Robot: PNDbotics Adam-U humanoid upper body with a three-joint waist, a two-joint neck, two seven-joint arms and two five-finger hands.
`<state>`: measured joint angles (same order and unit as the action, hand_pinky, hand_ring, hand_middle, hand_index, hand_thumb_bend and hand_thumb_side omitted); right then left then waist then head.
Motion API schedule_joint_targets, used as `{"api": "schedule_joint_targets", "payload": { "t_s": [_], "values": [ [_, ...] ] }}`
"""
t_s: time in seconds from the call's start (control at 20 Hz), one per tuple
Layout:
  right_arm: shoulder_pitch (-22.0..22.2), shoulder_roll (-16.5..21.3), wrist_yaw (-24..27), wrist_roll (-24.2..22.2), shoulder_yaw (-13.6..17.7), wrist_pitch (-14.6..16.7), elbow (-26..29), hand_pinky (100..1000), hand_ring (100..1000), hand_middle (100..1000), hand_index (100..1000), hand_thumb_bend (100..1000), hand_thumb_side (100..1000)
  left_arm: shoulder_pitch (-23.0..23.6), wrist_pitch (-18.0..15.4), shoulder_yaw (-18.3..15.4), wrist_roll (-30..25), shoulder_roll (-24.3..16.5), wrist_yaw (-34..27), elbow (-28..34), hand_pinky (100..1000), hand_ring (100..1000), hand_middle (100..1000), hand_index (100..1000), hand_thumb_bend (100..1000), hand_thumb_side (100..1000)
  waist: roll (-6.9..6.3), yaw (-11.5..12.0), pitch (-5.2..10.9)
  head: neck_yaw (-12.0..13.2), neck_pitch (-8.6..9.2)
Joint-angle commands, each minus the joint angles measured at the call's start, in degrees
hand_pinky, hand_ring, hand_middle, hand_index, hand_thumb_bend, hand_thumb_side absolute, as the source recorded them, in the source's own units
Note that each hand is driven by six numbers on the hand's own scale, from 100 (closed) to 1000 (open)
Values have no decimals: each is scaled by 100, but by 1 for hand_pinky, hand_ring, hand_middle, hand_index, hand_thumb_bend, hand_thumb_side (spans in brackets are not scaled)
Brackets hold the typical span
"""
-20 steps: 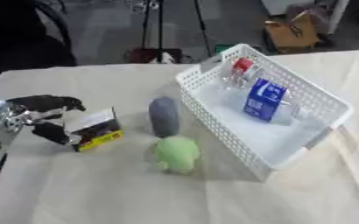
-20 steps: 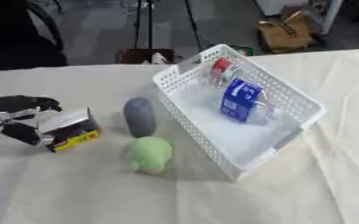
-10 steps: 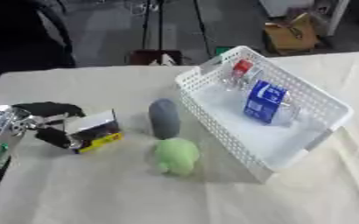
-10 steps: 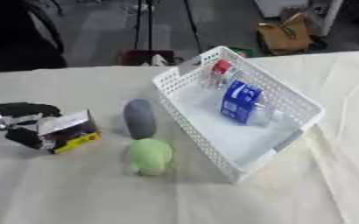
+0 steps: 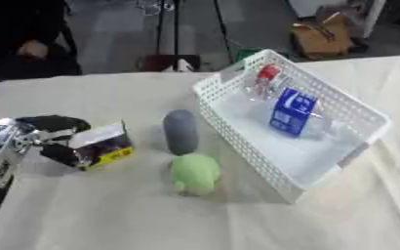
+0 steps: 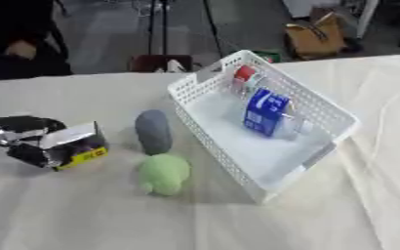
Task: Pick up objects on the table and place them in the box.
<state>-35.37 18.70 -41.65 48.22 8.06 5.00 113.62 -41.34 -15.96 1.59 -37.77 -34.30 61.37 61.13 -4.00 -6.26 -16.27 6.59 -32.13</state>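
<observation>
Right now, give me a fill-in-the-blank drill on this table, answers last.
1. The left hand is open at the small ____ with the yellow edge.
2. The blue-labelled bottle lies inside the white ____.
3. The green toy sits just in front of the ____ oval object.
Answers: box; basket; grey

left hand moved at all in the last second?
Yes. The left hand by the small yellow-and-black box has edged down; the grey oblong object has stayed put beside the white basket.
</observation>
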Motion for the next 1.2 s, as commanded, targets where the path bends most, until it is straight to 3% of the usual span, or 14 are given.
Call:
{"api": "schedule_joint_targets", "payload": {
  "t_s": [0.05, 0.1, 0.35, 0.4, 0.6, 1.2],
  "values": [
    [-97, 66, 46, -5, 6, -6, 97, 750, 741, 681, 799, 100, 1000, -119, -20, -25, 22, -121, 13, 13, 913, 981, 926, 818, 362, 786, 12, -3, 91, 28, 57],
    [-95, 67, 46, -6, 7, -8, 97, 750, 741, 682, 799, 100, 1000, -120, -17, -28, 33, -118, 9, 9, 901, 958, 900, 784, 278, 781, 14, -2, 93, 26, 56],
    [-81, 67, 38, -3, 12, -15, 97, 749, 741, 681, 799, 100, 1000, -114, -96, -14, 73, -131, -112, 55, 886, 925, 866, 721, 213, 765, 12, 15, 112, 21, 37],
    [-76, 67, 32, 0, 15, -21, 97, 749, 741, 681, 799, 100, 1000, -117, -120, -8, 58, -144, -155, 71, 877, 902, 843, 673, 179, 752, 9, 20, 121, 17, 35],
    [-61, 69, 24, 8, 11, -30, 97, 750, 741, 682, 800, 100, 1000, -137, -191, 16, -26, -219, -309, 183, 871, 893, 835, 655, 121, 726, -2, 37, 151, -3, 20],
    [-61, 81, -21, 11, -2, -13, 97, 751, 743, 683, 801, 100, 1000, -277, -312, 59, -207, -533, -733, 752, 863, 882, 825, 633, 100, 670, -37, 80, 203, -77, -9]
  ]
}}
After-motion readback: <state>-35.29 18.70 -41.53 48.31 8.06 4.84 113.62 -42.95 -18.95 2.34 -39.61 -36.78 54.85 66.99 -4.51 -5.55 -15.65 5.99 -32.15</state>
